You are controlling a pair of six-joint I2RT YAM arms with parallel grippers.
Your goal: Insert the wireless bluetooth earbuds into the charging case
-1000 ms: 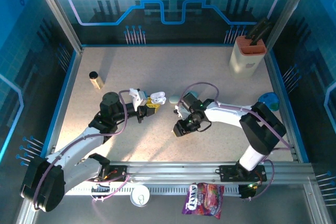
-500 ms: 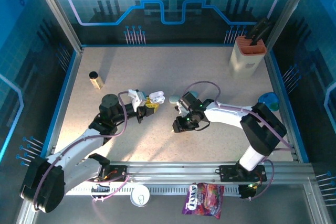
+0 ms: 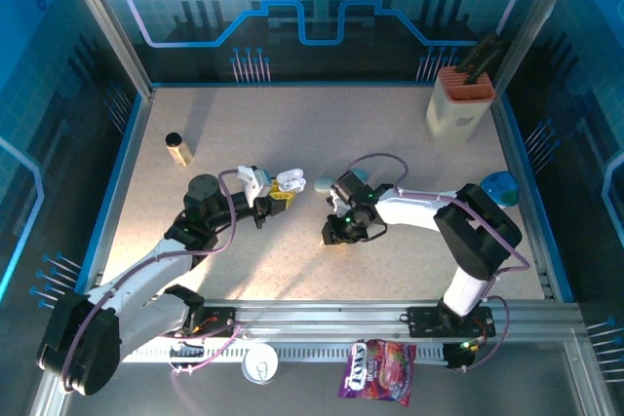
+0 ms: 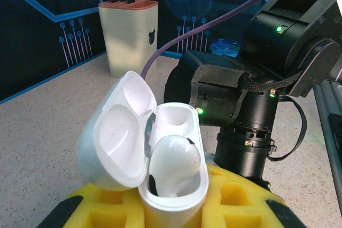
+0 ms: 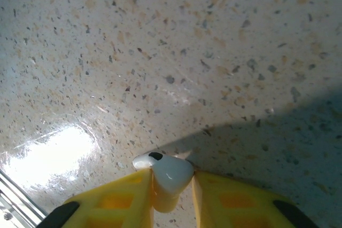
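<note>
Jaws on my right gripper point(image 5: 172, 198) are pinching a white earbud point(image 5: 166, 172), its rounded end poking past the yellow pads just over the speckled table point(image 5: 214, 52). My left gripper point(image 3: 283, 188) is clamped on the open charging case point(image 4: 173, 201), with a second earbud point(image 4: 173, 161) seated and the socket point(image 4: 173, 120) behind it bare. That pinch looks shallow to me, so a quick swing could twist or flick the bud out, and a misaligned stem could jam on the rim or knock the lid point(image 4: 115, 137).
</note>
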